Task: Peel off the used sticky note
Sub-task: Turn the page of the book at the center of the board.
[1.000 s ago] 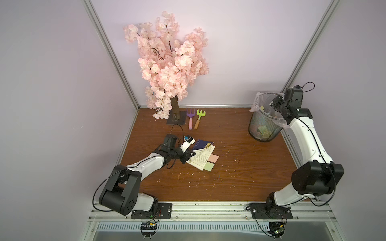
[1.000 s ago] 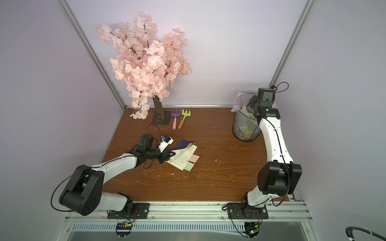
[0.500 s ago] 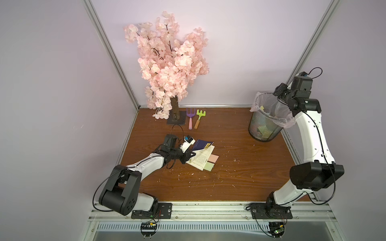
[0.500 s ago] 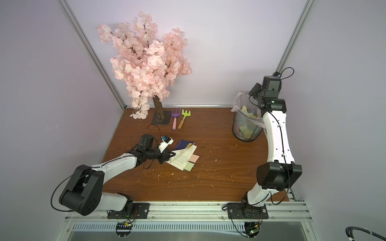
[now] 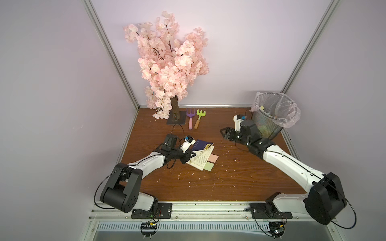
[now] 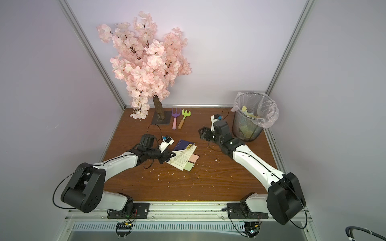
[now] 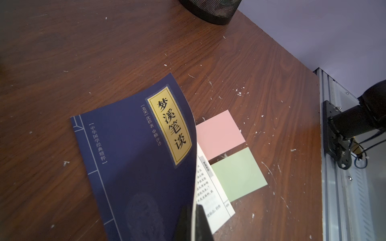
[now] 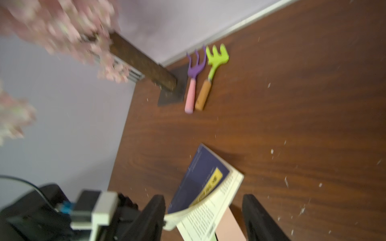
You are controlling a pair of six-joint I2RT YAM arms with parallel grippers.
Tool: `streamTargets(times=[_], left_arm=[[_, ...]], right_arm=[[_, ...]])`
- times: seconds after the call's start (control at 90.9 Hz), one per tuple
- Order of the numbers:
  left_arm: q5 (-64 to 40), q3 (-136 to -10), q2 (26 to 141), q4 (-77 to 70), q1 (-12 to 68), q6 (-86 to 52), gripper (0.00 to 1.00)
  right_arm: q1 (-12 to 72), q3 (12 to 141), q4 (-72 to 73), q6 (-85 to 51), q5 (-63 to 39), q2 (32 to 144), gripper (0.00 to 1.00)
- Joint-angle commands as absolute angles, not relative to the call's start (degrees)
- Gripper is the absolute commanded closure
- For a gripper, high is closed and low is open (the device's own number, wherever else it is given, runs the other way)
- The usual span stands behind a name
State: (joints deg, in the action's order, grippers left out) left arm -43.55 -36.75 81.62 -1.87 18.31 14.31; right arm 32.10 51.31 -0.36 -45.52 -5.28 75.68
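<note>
A blue book [image 5: 203,151] [image 6: 183,152] lies on the brown table, left of its middle. My left gripper [image 5: 191,157] [image 7: 193,221] is shut on the book's [image 7: 135,156] cover and front pages and holds them lifted. A pink sticky note [image 5: 213,158] [image 7: 219,133] and a green sticky note [image 5: 208,167] [image 7: 238,173] stick out from the inner page onto the table. My right gripper [image 5: 226,133] [image 8: 203,219] hangs open and empty over the table, between the book [image 8: 200,177] and the bin, and points at the book.
A mesh waste bin [image 5: 269,125] [image 6: 246,129] with a plastic liner stands at the back right, with discarded notes inside. A pink blossom tree [image 5: 171,62] stands on a base at the back. A purple toy rake [image 5: 190,119] and a green toy rake [image 5: 199,119] lie beside it.
My right arm has swung from above the bin down to low over the table towards the book, and its jaws have opened wider. The left arm and the book have not moved.
</note>
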Motion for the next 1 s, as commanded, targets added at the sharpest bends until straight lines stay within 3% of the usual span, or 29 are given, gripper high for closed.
streamTargets(times=[0.0,0.066,0.22,0.33,0.991], left_arm=[[-44.5,-38.3,82.4,0.1,18.0,15.1,0.99],[-44.5,-38.5,82.8,0.4,18.2,15.2,0.99],[-44.2,-38.8,83.0,0.9,18.1,15.5,0.99],[-44.0,-38.9,83.1,1.3,18.2,15.8,0.99],[-42.5,-40.1,84.5,2.8,19.8,16.4,0.98]], right_arm=[[37.7,46.5,18.7,-54.4,-5.9,75.2,0.36],[40.3,42.6,24.6,-58.2,-6.8,77.4,0.35],[42.6,34.9,40.1,-66.8,-7.7,82.6,0.17],[43.6,34.8,43.6,-68.7,-7.8,86.2,0.12],[43.9,33.4,45.8,-73.3,-6.3,93.9,0.07]])
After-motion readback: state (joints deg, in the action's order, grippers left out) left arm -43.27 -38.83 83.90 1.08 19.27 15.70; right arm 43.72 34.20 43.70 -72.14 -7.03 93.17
